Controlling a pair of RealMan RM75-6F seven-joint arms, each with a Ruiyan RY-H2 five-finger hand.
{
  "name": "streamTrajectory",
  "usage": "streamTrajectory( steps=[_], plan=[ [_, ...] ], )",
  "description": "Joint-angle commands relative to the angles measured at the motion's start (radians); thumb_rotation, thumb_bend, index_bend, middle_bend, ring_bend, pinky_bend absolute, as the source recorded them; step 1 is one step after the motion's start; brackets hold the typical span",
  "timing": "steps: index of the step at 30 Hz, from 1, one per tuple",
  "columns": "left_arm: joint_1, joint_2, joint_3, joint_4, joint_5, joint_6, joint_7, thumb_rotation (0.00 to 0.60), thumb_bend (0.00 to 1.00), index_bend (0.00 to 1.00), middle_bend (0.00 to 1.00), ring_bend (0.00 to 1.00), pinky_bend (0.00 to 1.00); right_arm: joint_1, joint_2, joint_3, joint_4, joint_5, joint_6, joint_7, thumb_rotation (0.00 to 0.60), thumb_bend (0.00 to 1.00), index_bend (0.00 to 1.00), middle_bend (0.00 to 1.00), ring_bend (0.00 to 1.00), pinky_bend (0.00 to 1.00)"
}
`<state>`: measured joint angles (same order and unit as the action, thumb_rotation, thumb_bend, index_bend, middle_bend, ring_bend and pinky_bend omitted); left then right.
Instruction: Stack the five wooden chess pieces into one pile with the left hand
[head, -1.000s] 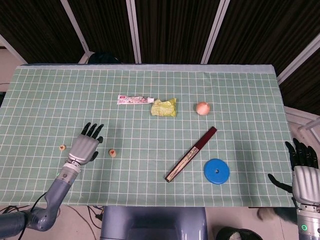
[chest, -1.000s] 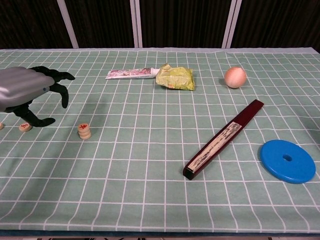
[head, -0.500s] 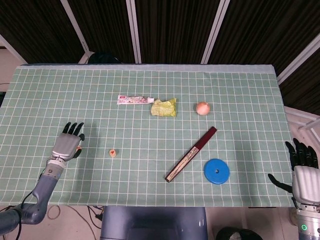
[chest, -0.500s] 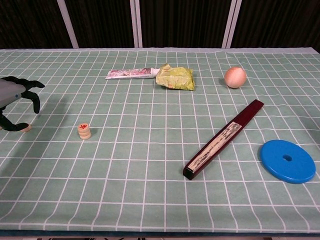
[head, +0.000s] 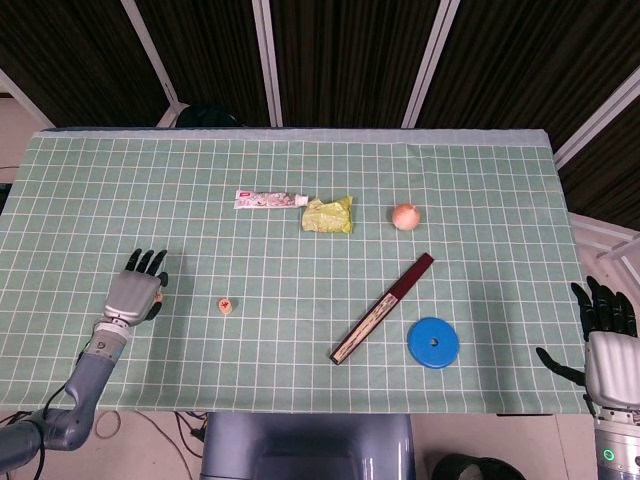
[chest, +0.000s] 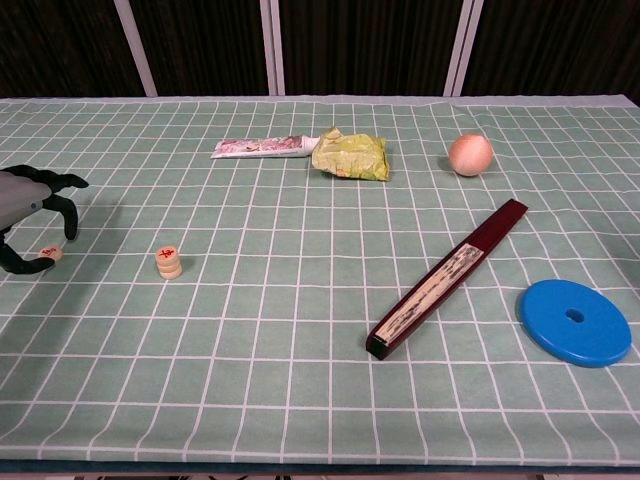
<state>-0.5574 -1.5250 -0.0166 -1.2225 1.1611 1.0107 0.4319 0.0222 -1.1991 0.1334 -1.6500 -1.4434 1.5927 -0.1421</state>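
Observation:
A small stack of wooden chess pieces (chest: 169, 262) stands on the green checked cloth at the left; in the head view the stack (head: 227, 306) shows its red-marked top. Two loose pieces lie further left. My left hand (chest: 30, 215) arches over one loose piece with fingers apart, thumb tip right beside it; the piece rests on the cloth. From the head camera that piece shows between the left thumb and forefinger. My right hand (head: 608, 340) hangs off the table's right edge, fingers spread, holding nothing.
A toothpaste tube (chest: 258, 148), a crumpled yellow-green packet (chest: 350, 155) and an orange ball (chest: 470, 155) lie at the back. A dark red folded fan (chest: 447, 277) and a blue disc (chest: 575, 322) lie at the right.
My left hand went from beside the stack leftward to a loose piece, then settled lower over it. The stack and the right hand stayed put.

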Motion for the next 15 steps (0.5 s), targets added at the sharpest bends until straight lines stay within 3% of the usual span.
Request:
streamTrajectory(
  steps=[1,15],
  plan=[
    [0.003,0.000,0.000,0.002,0.001,-0.001,0.004,0.600,0.31,0.42,0.00,0.00,0.00,0.000,0.000,0.000,0.000,0.001,-0.001,0.000,0.600,0.23,0.08,0.01,0.00,0.00],
    [0.013,-0.003,-0.002,0.012,0.009,-0.009,0.028,0.600,0.31,0.46,0.00,0.00,0.00,0.000,-0.001,0.001,0.000,0.001,0.001,-0.001,0.600,0.23,0.08,0.01,0.00,0.00]
  ],
)
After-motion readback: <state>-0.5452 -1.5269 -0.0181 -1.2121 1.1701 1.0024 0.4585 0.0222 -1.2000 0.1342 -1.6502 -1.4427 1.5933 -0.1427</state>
